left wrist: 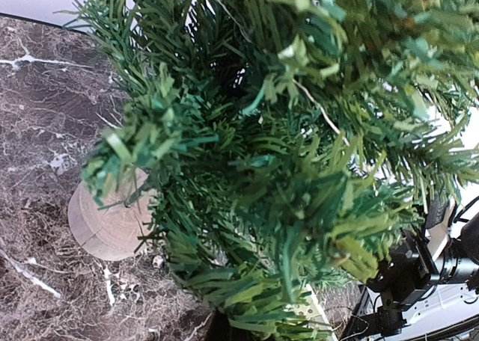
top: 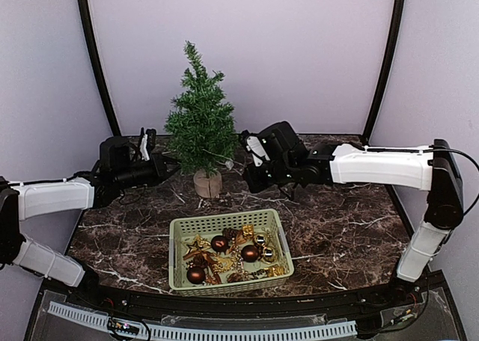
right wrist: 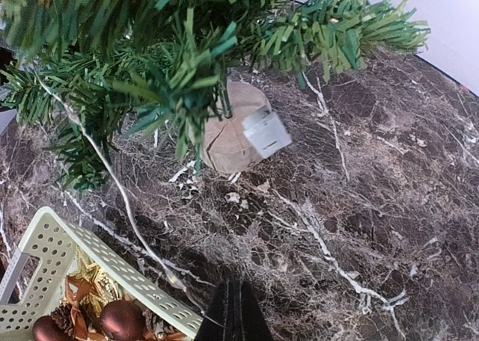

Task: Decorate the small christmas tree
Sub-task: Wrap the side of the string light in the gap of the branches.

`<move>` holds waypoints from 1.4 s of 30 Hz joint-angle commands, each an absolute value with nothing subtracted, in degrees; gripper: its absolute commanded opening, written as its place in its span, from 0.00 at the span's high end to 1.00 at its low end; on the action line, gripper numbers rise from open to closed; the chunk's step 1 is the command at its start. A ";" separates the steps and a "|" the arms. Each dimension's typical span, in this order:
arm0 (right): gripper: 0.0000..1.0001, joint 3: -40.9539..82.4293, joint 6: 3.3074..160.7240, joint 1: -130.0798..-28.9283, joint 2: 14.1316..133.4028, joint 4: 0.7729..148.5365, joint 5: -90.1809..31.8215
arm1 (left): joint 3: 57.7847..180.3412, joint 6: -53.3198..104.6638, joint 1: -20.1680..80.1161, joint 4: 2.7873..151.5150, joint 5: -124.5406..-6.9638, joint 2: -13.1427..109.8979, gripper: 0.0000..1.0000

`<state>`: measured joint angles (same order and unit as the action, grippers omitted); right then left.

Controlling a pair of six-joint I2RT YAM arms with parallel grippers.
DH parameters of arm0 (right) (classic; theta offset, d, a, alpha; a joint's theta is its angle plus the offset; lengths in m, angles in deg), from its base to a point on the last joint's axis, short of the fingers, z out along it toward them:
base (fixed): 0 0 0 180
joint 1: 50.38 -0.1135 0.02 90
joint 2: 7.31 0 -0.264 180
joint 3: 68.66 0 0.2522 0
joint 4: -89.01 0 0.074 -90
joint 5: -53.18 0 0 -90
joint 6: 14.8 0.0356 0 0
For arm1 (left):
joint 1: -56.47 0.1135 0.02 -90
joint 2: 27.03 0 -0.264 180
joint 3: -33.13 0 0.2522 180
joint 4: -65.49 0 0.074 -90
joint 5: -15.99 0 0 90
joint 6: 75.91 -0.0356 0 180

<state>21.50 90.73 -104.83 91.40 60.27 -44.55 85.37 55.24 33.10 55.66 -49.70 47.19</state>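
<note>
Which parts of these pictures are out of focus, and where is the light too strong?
Top external: even light, the small christmas tree sharp. Left wrist: the nearest branches soft, the white backdrop at the right edge washed out. Right wrist: the top needles blurred, the marble table and the basket crisp.

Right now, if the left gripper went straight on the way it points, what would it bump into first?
Most likely the lower branches of the small christmas tree: the left gripper points at them from close by, and needles fill its wrist view. The gap is unclear.
</note>
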 commanded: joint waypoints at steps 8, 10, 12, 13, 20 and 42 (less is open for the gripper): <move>1.00 25.78 91.94 -105.57 89.25 55.63 -51.42 | 87.06 51.78 35.46 54.70 -46.50 48.28 1.00; 1.00 27.00 91.26 -105.51 89.70 55.08 -52.37 | 87.06 51.53 35.73 54.73 -46.32 48.37 1.00; 1.00 28.32 90.39 -105.35 89.87 54.94 -52.82 | 87.06 51.19 35.99 54.74 -45.94 48.46 1.00; 1.00 29.00 89.92 -105.19 89.92 54.91 -53.15 | 87.06 51.14 36.17 54.78 -45.84 48.53 1.00; 1.00 32.08 87.63 -102.53 91.82 56.42 -51.06 | 87.06 51.09 36.52 54.33 -45.05 49.02 1.00; 1.00 29.01 90.07 -99.77 101.92 69.71 -38.83 | 87.32 48.48 37.93 53.05 -46.15 50.73 0.98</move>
